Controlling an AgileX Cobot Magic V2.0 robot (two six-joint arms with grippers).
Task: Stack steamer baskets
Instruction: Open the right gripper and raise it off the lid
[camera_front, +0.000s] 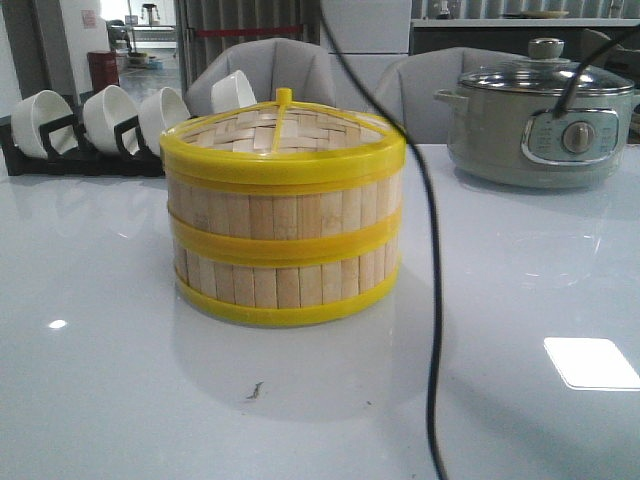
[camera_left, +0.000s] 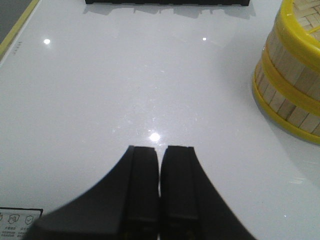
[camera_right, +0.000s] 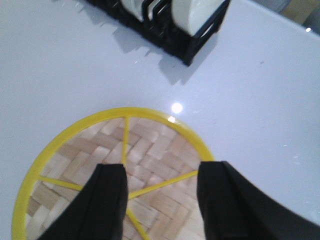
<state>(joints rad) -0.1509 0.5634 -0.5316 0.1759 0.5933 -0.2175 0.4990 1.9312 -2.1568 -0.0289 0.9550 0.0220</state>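
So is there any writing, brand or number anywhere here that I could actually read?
None can be read.
White sticker at the edge of the left wrist view: small icons and print, too small to read.
Electric pot: marks around its dial, too blurred.
Red bin in the background: no text legible.

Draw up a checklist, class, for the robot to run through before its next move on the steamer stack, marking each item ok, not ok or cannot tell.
1. Steamer baskets stacked squarely in two tiers: ok.
2. Lid seated on top: ok.
3. Right claw open above the lid: ok.
4. Left claw shut, clear of the stack: ok.
5. Dangling black cable clear of the baskets: cannot tell.
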